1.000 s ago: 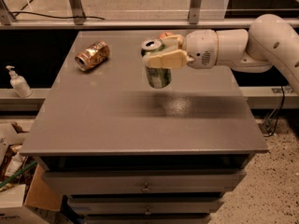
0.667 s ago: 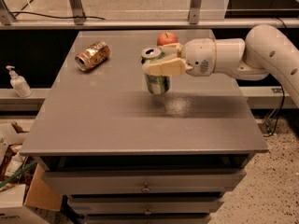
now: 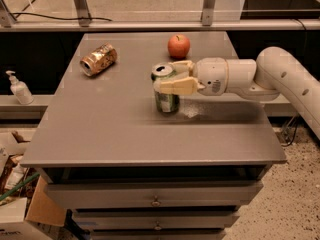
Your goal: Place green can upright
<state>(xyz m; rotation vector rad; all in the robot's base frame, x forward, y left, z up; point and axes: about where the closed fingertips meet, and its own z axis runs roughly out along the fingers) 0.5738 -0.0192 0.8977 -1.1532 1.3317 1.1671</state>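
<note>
The green can [image 3: 167, 103] stands upright near the middle of the grey table [image 3: 115, 134], its silver top and pull tab facing up. Its base looks to be touching the tabletop. My gripper [image 3: 165, 76] reaches in from the right and is shut on the can's upper half. One pale finger [image 3: 176, 86] crosses the can's front and the other lies behind it. The white arm [image 3: 250, 76] stretches off to the right edge of the camera view.
A red apple [image 3: 178, 46] sits just behind the can and gripper. A copper-orange can [image 3: 98, 59] lies on its side at the back left. A soap bottle [image 3: 18, 89] stands on a ledge at the left. Boxes [image 3: 20, 219] sit on the floor at the lower left.
My gripper has lowered the green can from above the table down to its surface, keeping it upright. The apple behind it has come into full view.
</note>
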